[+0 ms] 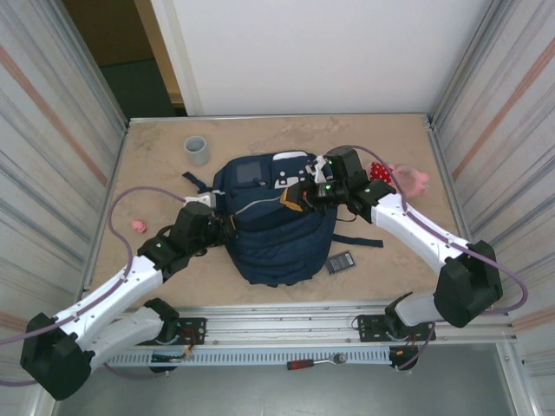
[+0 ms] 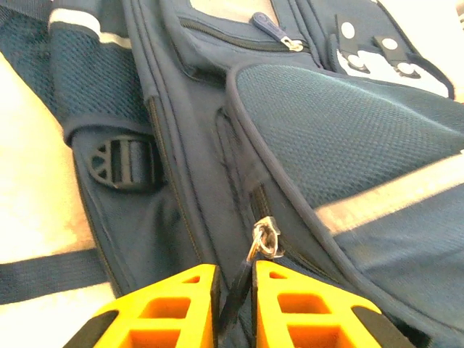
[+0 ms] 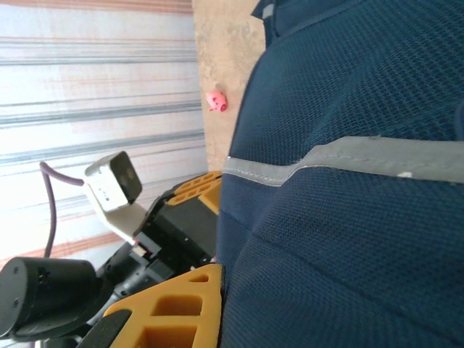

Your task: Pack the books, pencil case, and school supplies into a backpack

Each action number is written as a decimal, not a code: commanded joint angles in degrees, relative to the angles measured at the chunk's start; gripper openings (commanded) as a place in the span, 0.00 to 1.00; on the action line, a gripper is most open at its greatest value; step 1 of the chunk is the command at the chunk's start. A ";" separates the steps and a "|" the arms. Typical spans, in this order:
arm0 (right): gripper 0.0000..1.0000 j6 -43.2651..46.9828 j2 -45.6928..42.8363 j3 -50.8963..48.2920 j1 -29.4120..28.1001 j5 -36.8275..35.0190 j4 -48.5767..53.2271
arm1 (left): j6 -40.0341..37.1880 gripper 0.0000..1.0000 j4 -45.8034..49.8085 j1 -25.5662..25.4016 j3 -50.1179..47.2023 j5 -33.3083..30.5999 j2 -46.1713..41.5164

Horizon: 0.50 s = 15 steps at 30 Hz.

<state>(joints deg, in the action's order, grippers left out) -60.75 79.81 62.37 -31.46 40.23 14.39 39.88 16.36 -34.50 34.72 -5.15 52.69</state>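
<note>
Left gripper (image 2: 235,270) sits low at the left flank of the backpack (image 1: 277,247). Its yellow fingers stand a narrow slit apart, and the dark tab of a zipper pull (image 2: 264,235) hangs between them; whether they pinch it I cannot tell. Just off the bag's near right corner, a dark grey school supply (image 1: 340,262) lies flat on the table (image 1: 156,165), apart from both grippers. Farther up, the right gripper (image 1: 297,199) is clamped on the backpack's front fabric, one finger (image 3: 174,304) pressed against the mesh. Beyond lie a plush toy (image 1: 401,178) and a grey cup (image 1: 197,149).
</note>
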 commanded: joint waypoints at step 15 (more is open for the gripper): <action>0.00 4.62 -3.27 4.92 2.04 4.07 2.81 | -5.85 0.10 1.14 6.70 -2.00 -9.16 1.77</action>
<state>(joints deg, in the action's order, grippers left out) -59.22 79.68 64.23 -29.98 42.00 18.13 35.81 15.70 -29.26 33.34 -11.11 54.08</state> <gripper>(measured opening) 0.077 0.091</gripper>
